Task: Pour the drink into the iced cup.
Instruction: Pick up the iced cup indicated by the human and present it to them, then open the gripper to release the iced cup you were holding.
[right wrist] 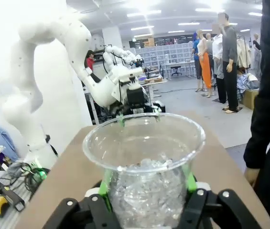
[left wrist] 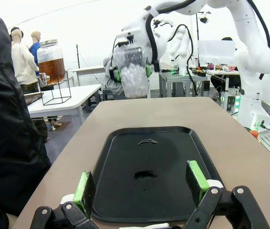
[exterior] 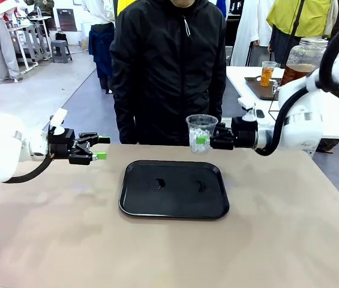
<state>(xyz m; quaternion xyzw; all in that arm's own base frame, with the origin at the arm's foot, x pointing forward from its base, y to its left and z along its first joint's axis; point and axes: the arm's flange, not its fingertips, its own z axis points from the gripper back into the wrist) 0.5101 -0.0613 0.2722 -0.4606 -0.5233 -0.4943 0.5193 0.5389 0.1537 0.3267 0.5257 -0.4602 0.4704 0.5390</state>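
While the iced cup [exterior: 201, 129] is grasped upright between the closed fingers of the right gripper [exterior: 200, 140], above the 12 o'clock edge of the black tray [exterior: 139, 207], the left gripper [exterior: 99, 148] is held spread and empty at the tray's 10 o'clock. The drink [exterior: 300, 72] is seen in a glass jar [exterior: 307, 51] on a far table [exterior: 241, 75], at 2 o'clock.

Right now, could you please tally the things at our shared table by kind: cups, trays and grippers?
Cups: 1, the iced cup, held up by the right gripper.
Trays: 1, the black tray, lying flat on the table.
Grippers: 2, the right one on the cup and the open left gripper.
Total: 4.
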